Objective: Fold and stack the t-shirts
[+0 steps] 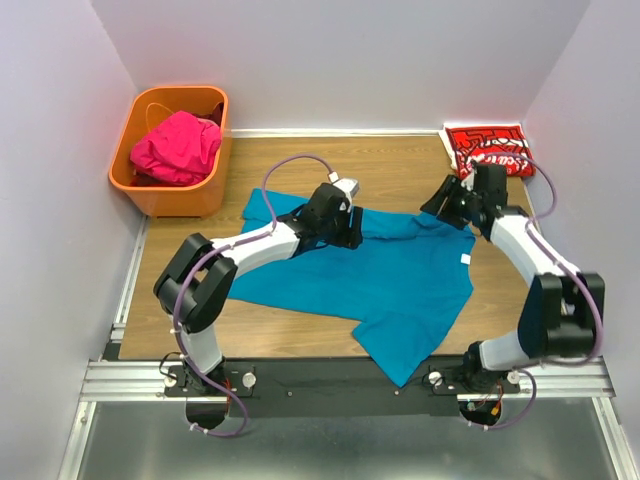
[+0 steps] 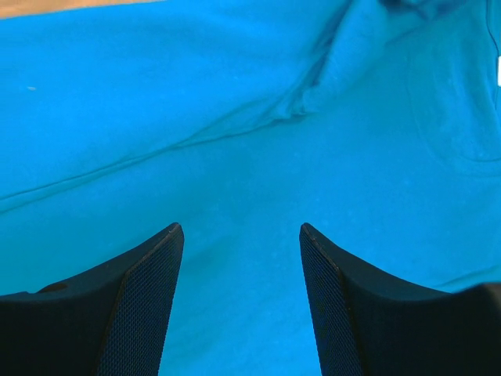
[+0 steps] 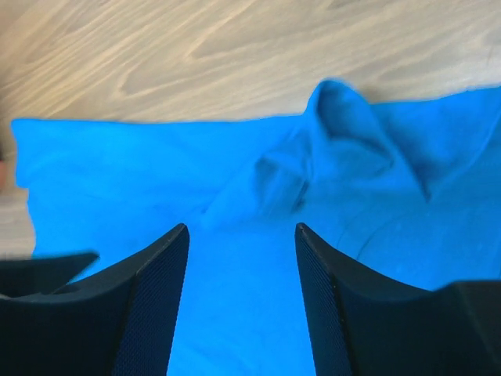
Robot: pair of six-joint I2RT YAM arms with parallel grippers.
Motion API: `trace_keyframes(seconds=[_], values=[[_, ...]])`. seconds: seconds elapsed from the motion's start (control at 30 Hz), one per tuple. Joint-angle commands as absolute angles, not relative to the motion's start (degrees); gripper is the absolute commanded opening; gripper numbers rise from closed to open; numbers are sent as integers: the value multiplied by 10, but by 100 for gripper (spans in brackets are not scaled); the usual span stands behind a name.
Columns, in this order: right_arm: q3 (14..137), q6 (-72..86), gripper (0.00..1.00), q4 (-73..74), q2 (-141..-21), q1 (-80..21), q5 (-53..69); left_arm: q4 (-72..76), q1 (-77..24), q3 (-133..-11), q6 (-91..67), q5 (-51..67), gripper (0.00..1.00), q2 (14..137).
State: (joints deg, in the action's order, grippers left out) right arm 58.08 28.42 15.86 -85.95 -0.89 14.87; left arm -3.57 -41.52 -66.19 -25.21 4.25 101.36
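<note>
The teal-blue t-shirt point(image 1: 385, 275) lies spread and rumpled on the wooden table, one corner hanging over the near edge. My left gripper point(image 1: 350, 232) is open just above its upper middle; the left wrist view point(image 2: 241, 227) shows cloth between the empty fingers. My right gripper point(image 1: 442, 205) is open over the shirt's far right edge, where a bunched fold point(image 3: 274, 184) shows ahead of it point(image 3: 241, 227). The red t-shirt with white script point(image 1: 490, 148) lies folded at the far right corner. The magenta-pink t-shirt point(image 1: 177, 148) is heaped in the basket.
An orange plastic basket point(image 1: 145, 190) stands at the far left corner. Lilac walls close in the table on the left, back and right. A metal rail point(image 1: 330, 380) with the arm bases runs along the near edge.
</note>
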Motion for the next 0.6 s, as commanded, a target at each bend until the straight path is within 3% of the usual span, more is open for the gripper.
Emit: trace_keyframes(seconds=[0.0, 0.27, 0.57], values=[[493, 308, 64, 64, -801, -5, 192, -51, -399, -659, -248, 4, 69, 969], [388, 386, 55, -100, -821, -4, 231, -35, -365, -571, -229, -64, 69, 877], [375, 433, 55, -206, -904, -2, 211, -5, -363, -450, -191, -132, 68, 767]])
